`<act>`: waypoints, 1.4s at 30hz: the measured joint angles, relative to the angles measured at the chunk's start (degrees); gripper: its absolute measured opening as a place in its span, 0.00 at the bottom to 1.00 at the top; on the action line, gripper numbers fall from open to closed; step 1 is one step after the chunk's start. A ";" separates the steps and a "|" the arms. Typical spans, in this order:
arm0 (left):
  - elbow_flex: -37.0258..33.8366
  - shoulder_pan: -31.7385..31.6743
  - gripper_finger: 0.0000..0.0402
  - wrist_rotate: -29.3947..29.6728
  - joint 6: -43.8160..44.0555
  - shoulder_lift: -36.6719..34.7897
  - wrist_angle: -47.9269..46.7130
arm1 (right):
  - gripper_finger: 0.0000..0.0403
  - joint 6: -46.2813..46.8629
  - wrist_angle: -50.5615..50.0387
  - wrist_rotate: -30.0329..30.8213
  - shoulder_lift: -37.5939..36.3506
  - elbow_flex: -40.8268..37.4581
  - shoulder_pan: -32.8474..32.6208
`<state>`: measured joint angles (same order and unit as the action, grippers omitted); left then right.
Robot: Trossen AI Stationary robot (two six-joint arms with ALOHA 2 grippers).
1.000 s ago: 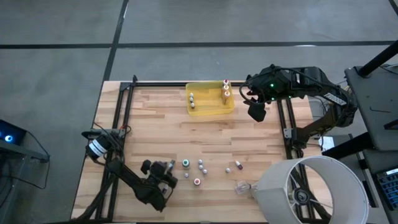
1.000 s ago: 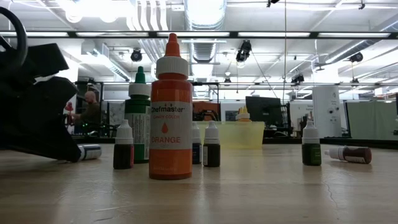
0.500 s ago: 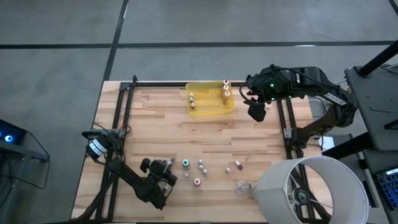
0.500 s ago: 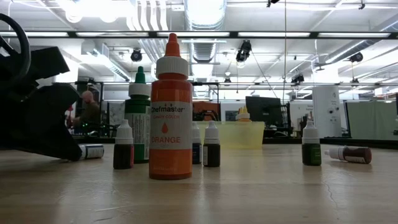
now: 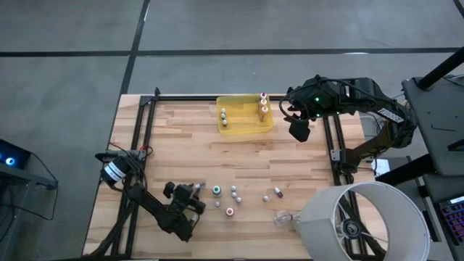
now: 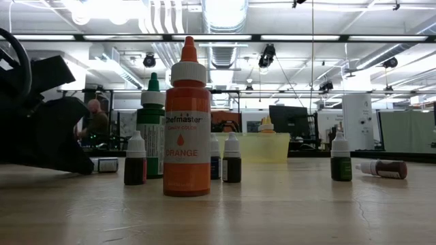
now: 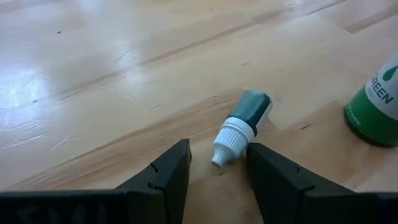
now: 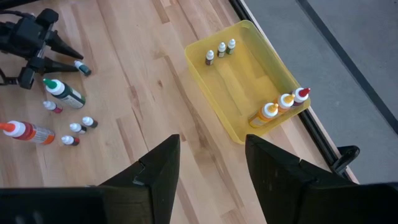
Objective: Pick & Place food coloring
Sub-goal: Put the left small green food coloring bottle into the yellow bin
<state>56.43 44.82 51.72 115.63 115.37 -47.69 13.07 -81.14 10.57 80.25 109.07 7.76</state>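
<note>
The wooden table (image 5: 239, 156) carries the translucent yellow tray (image 8: 273, 78), which lies well ahead of the right gripper (image 8: 208, 168); its two fingers (image 8: 158, 171) stand apart and grasp nothing, high above the table beside the tray. In the tray stand three tall bottles (image 8: 283, 102) at one corner and three tiny bottles (image 8: 221, 50) at the far wall. Near the table's front edge the left gripper (image 7: 214, 171) is low on the wood, its fingers (image 7: 168, 174) spread with a gap between them. A small lying bottle (image 7: 242, 124) with dark green body and white cap points its tip into this gap; it seems not touched by either finger. Just beyond the finger on the body's side stands a large green bottle (image 7: 376, 102). In the low view the orange bottle (image 6: 187, 122) stands nearest, with small dark bottles (image 6: 135, 160) around it.
</note>
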 joint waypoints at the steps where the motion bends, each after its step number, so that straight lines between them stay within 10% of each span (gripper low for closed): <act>1: -0.39 -0.02 0.35 0.52 0.02 0.00 0.59 | 0.43 0.01 0.00 0.00 -0.01 0.01 0.00; 42: -9.30 0.07 0.35 11.59 -7.83 -1.08 9.69 | 0.43 0.42 0.02 0.00 0.11 0.00 0.00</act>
<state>47.13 44.88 63.31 107.80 114.29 -38.00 13.50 -81.12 10.57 80.36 109.07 7.76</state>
